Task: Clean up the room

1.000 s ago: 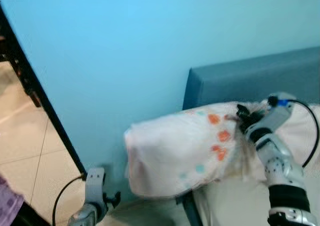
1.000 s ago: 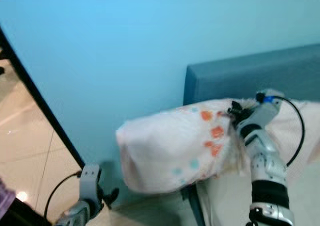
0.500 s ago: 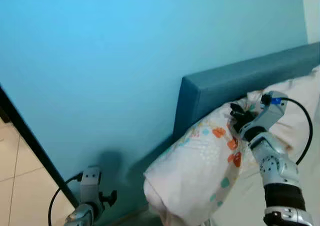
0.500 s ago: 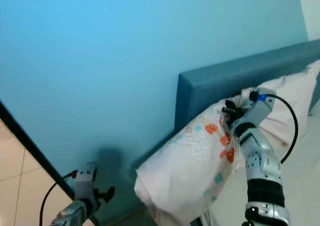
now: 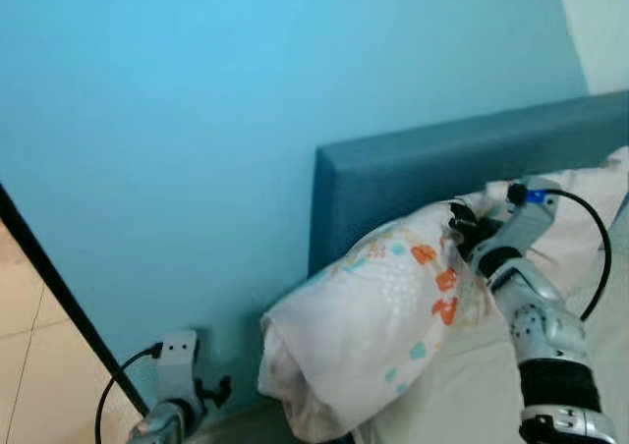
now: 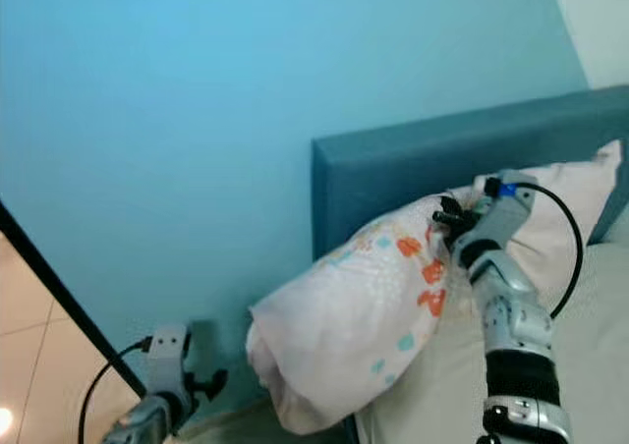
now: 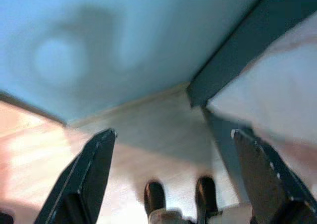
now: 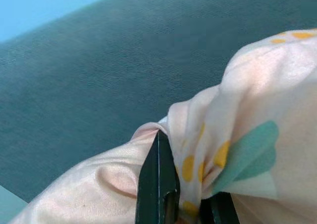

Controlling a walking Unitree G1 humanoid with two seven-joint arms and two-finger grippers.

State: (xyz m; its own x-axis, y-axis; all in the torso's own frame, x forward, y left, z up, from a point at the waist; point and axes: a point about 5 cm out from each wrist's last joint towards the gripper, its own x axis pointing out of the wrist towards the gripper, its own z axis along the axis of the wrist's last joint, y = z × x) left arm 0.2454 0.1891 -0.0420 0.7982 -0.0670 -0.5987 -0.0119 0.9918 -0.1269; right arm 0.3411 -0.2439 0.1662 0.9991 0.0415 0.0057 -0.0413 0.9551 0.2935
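Pillow (image 5: 378, 326) is soft and light; my right pincer (image 5: 464, 230) pinches its bunched corner, left pincer (image 7: 178, 184) spread, empty.

Pale pink pillow (image 5: 369, 326), orange-teal spots

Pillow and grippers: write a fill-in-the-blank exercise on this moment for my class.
1. The right gripper is shut on the ____.
2. The headboard behind the pillow is ____ in colour.
3. The left gripper's fingers stand ____, holding nothing.

Missing words: pillow; blue; open
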